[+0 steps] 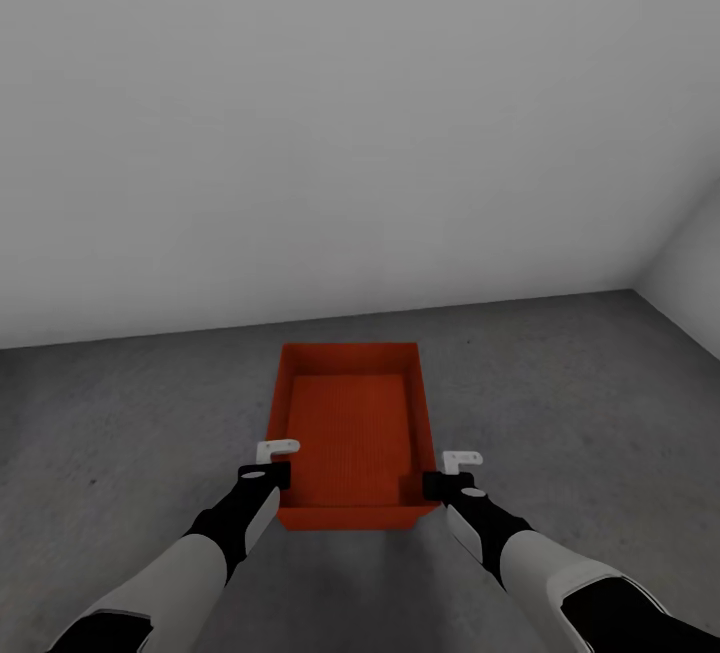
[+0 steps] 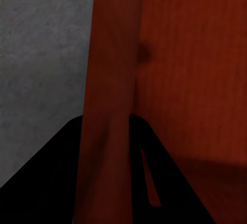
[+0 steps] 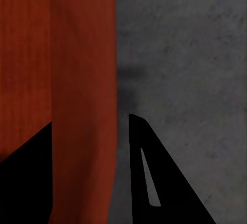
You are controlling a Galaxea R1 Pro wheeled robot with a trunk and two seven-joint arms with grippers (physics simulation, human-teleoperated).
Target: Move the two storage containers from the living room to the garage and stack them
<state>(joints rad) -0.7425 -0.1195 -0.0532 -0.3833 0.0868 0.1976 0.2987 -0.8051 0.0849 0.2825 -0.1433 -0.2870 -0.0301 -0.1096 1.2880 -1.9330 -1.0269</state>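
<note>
Fingers (image 2: 105, 183) of the left gripper (image 1: 277, 461) straddle the bin's (image 1: 350, 423) left wall. The right gripper (image 1: 447, 470) pinches its right wall. Both arms reach forward and down over the floor (image 1: 560, 393).

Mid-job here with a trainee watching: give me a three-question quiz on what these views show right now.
1. True or false: the storage container has a lid on it.
2. What surface lies under the container? A) wood planks B) grey concrete floor C) a table
3. Fill in: each end effector straddles a side ____ of the container, as both wrist views show.

Key
1. False; it is open and looks empty.
2. B.
3. Wall. The left end effector is at the container's left wall, the right end effector at its right wall, one finger on each side of it.
</note>
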